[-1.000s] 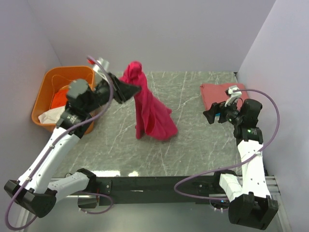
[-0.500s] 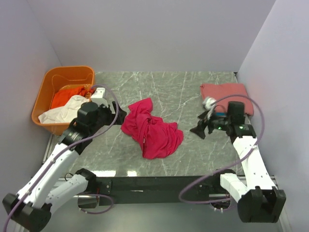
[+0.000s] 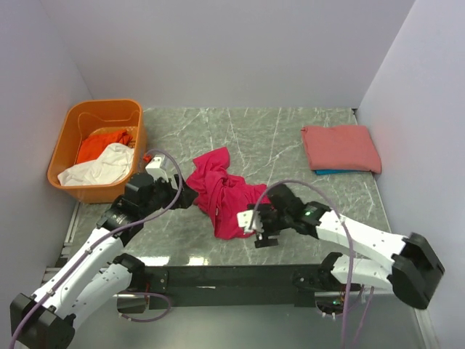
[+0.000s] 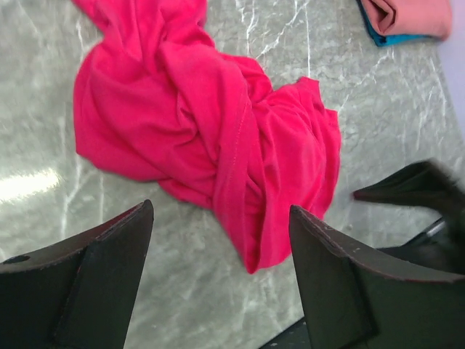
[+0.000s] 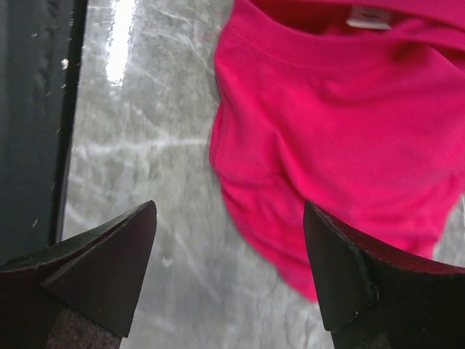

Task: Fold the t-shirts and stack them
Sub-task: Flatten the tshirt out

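The crimson-pink t-shirt (image 3: 227, 195) lies crumpled on the desk (image 3: 290, 138) between the two pincers. The left pincer (image 3: 183, 196) is at its left border and the right pincer (image 3: 259, 227) at its near right corner, both close to the cloth's edge. Each pincer has its fingers spread wide with nothing between them, and neither grips the shirt. Beyond both pincers, bare marble runs up to the back wall (image 3: 232, 58). On the near side of the right pincer only a narrow strip of desk shows before the dark front rail (image 3: 218, 276). The shirt is bunched into twisted folds, with a stitched seam running along a ridge through its middle. A small white tag (image 5: 361, 20) shows near its upper edge in the right wrist view. Sleeves and collar cannot be told apart in the heap. Whether either pincer's fingertips touch the cloth cannot be told. Well off to the right of the right pincer, against the right wall (image 3: 421, 94), a salmon-pink shirt (image 3: 340, 147) lies folded flat on a blue shirt (image 3: 330, 172), of which only a sliver shows. To the left of and beyond the left pincer, the orange tub (image 3: 94, 103) stands at the desk's left edge. It holds a white shirt (image 3: 102, 163) and an orange shirt (image 3: 98, 143), heaped loosely.
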